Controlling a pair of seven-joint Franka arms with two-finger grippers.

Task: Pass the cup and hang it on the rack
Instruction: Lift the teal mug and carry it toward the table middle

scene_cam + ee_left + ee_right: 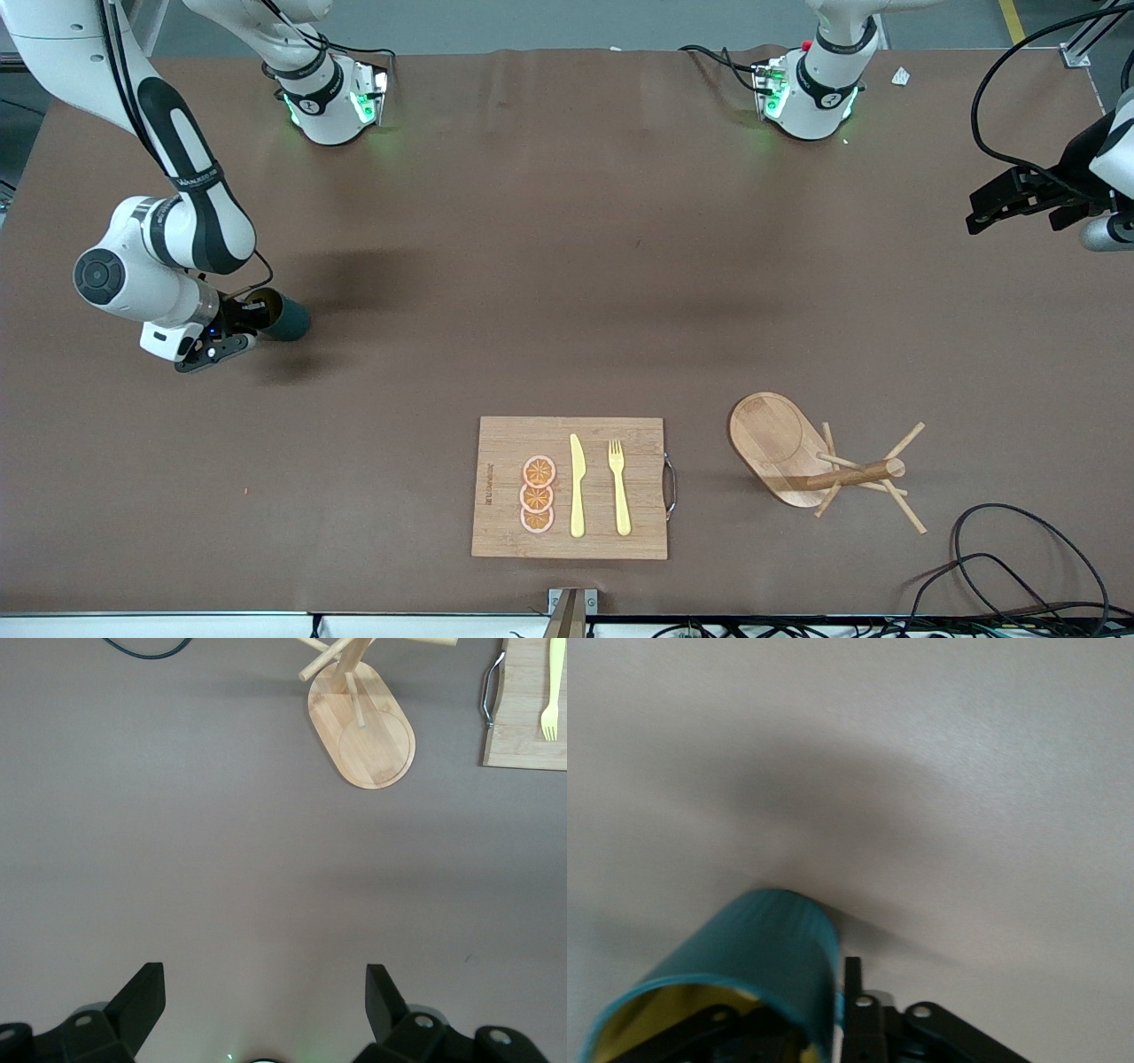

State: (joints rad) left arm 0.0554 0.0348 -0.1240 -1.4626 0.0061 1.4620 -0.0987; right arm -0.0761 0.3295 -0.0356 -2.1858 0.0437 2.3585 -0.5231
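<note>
Your right pincer (237, 326) sits low at the right arm's end of the table (549, 266), its fingers pinching the cup's rim — in the right wrist view one finger (852, 992) lies against the outside wall and dark parts of the pincer show inside the mouth. The cup (282, 317) is teal with a yellowish inside; it lies tilted, mouth toward the pincer, base pointing toward the table's middle. You cannot tell from these views whether the cup touches the table or is just above it.

Your left pincer (1010, 202) waits up in the air over the left arm's end of the table, fingers (142, 1001) spread wide, nothing between them.

The rack (802, 452) stands nearer to the front camera, toward the left arm's end — oval base, central post, thin pegs, none of them carrying anything. Just beside it, toward the middle, a cutting board (496, 532) carries three orange slices (538, 494), a yellow knife (577, 486) and a yellow fork (619, 487). Cup and rack are well apart.
</note>
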